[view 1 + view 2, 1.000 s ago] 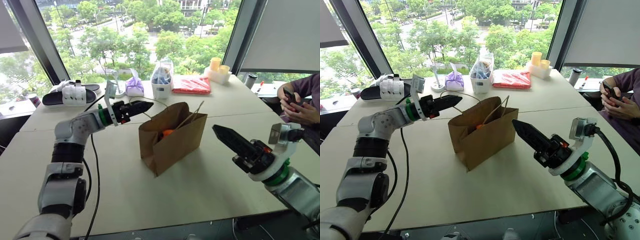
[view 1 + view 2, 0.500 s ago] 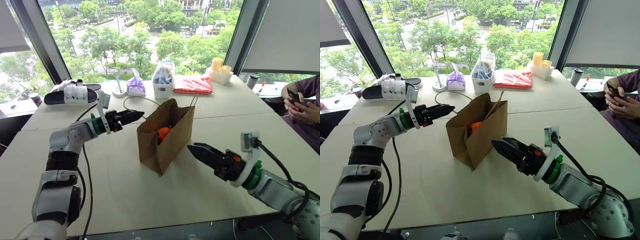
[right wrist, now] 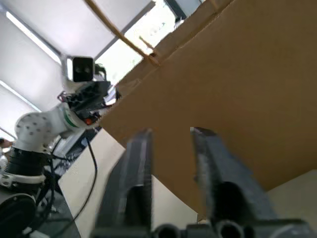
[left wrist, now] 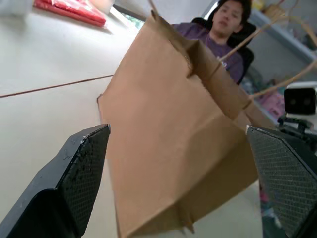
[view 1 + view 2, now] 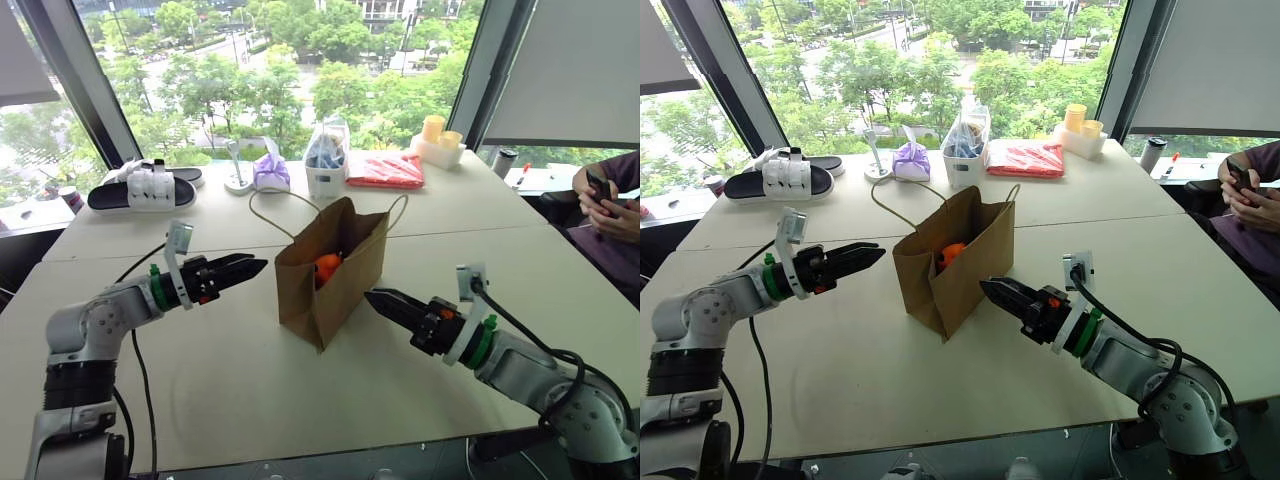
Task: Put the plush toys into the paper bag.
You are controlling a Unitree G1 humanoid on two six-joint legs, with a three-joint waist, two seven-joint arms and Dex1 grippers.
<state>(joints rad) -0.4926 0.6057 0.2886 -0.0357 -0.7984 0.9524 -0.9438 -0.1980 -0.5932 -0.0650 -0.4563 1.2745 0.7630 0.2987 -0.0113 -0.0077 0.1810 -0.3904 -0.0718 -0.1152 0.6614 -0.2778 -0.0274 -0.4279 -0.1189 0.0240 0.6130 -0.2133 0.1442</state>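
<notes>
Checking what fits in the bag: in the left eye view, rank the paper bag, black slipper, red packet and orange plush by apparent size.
1. paper bag
2. black slipper, though it lies farther away
3. red packet, about alike
4. orange plush, partly hidden inside the bag

One paper bag (image 5: 331, 268) — one orange plush toy (image 5: 327, 266) inside — two yellow cups (image 5: 439, 131).

1. No writing, brand, number or sign is showing clearly enough to read in any view.
2. The paper bag (image 5: 335, 270) is showing plain brown sides with no print on them.
3. The red packet (image 5: 385, 169) and the clear plastic bag (image 5: 325, 158) at the far side of the table (image 5: 250, 380) are showing colours, but any lettering on them is too small to tell.
</notes>
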